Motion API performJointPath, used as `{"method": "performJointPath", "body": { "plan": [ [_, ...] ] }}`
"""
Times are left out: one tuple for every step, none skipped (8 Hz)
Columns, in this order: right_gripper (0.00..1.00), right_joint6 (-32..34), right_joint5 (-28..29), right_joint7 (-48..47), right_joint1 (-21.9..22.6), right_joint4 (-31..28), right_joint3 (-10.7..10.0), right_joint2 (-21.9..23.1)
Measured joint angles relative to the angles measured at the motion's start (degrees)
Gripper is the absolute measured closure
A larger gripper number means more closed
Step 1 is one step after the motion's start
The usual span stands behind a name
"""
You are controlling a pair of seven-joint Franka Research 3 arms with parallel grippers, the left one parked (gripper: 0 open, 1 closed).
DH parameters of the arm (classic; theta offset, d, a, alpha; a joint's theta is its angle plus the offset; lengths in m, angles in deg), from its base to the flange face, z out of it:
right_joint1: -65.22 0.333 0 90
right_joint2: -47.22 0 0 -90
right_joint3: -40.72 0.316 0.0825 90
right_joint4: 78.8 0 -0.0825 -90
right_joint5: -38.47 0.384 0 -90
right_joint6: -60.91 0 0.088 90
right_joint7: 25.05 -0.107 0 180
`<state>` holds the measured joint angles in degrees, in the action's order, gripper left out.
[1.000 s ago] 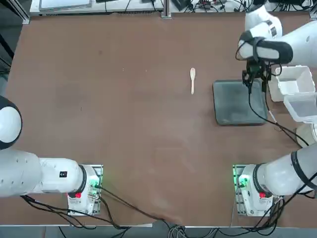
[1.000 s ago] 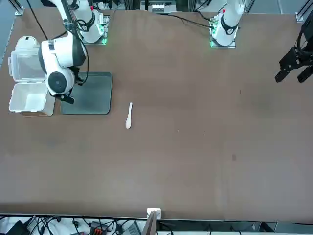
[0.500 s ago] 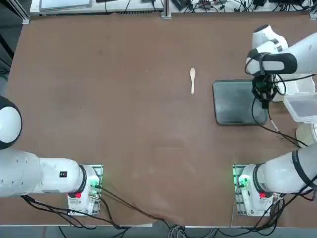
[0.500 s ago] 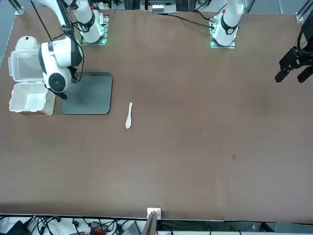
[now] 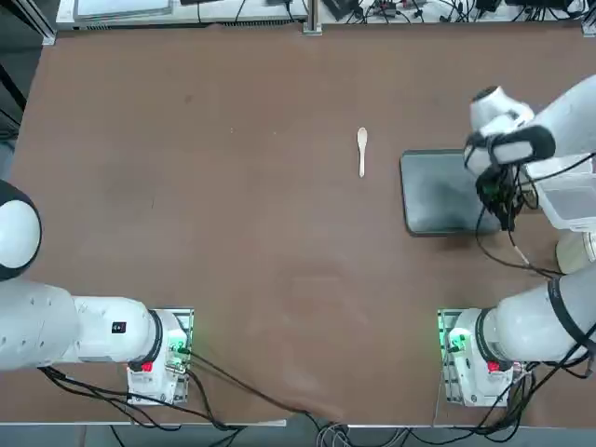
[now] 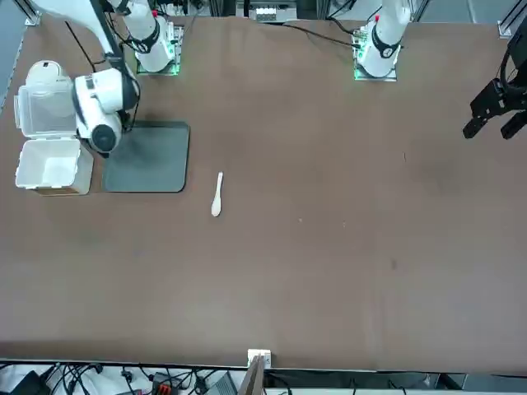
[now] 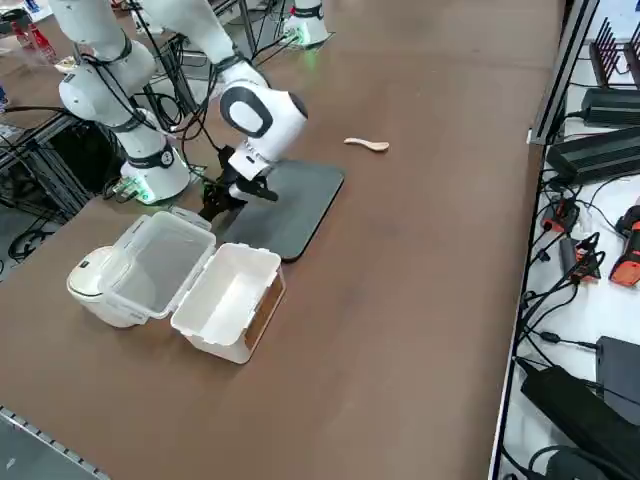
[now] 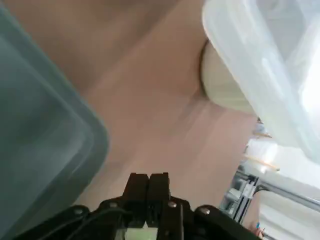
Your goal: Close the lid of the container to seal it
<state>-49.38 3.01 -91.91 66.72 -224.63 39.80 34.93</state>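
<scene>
Glossy white rounded arm links (image 7: 262, 112) with dark grey joint bands. Black two-finger right gripper (image 8: 149, 184) on a black angular body; small silver screw heads beside the flat finger pads. Black cables (image 5: 507, 244) looped along the wrist. Metal base plate (image 5: 454, 343) lit by green lights and a red button.

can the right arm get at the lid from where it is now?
Probably yes: the right gripper, shut and empty, hangs between the grey tray and the open lid, with nothing between them.
</scene>
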Motion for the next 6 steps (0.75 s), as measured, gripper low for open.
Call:
{"method": "performJointPath", "body": {
  "plan": [
    [0.99,-0.4,-4.1,-6.9,1.5,-1.9,0.2,-1.9],
    [0.99,-0.3,-7.7,-13.3,3.1,-2.8,0.3,-4.5],
    [0.99,0.5,-11.0,-18.8,4.4,-3.1,0.3,-7.3],
    [0.99,3.1,-13.4,-22.0,5.1,-2.9,0.3,-9.1],
    [0.99,5.3,-14.9,-23.3,5.2,-2.7,0.3,-9.6],
    [0.99,7.2,-15.8,-23.5,5.2,-2.4,0.3,-9.6]
  ]
}}
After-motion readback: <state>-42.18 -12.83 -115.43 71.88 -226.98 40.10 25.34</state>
